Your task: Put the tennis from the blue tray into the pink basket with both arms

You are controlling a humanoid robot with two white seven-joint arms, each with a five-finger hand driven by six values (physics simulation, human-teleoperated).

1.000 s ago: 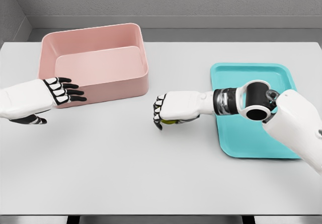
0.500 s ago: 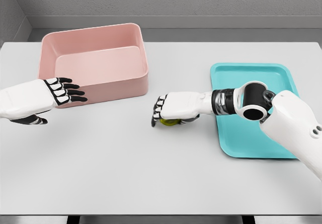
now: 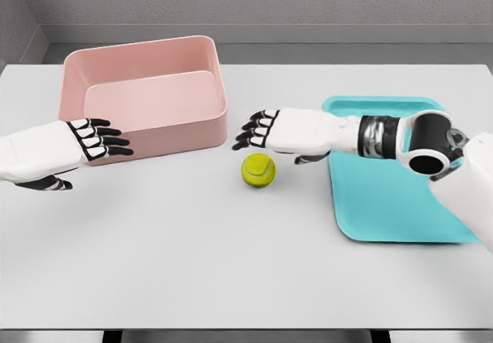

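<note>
A: Where's the ball sitting?
B: The ball (image 3: 259,170) is lying on the table (image 3: 192,250), between the pink basket (image 3: 146,96) and the blue tray (image 3: 385,204), touching neither

A: Hands?
B: My right hand (image 3: 281,132) is hovering just above it, fingers spread, gripping nothing. My left hand (image 3: 65,149) is hanging beside the basket, fingers relaxed, empty

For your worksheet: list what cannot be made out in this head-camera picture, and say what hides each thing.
- Turquoise plastic tray, head view: its right side is covered by the right arm.
- Pink plastic basket: part of its front wall is behind the left hand.
- Yellow-green tennis ball: its underside faces away.
</note>
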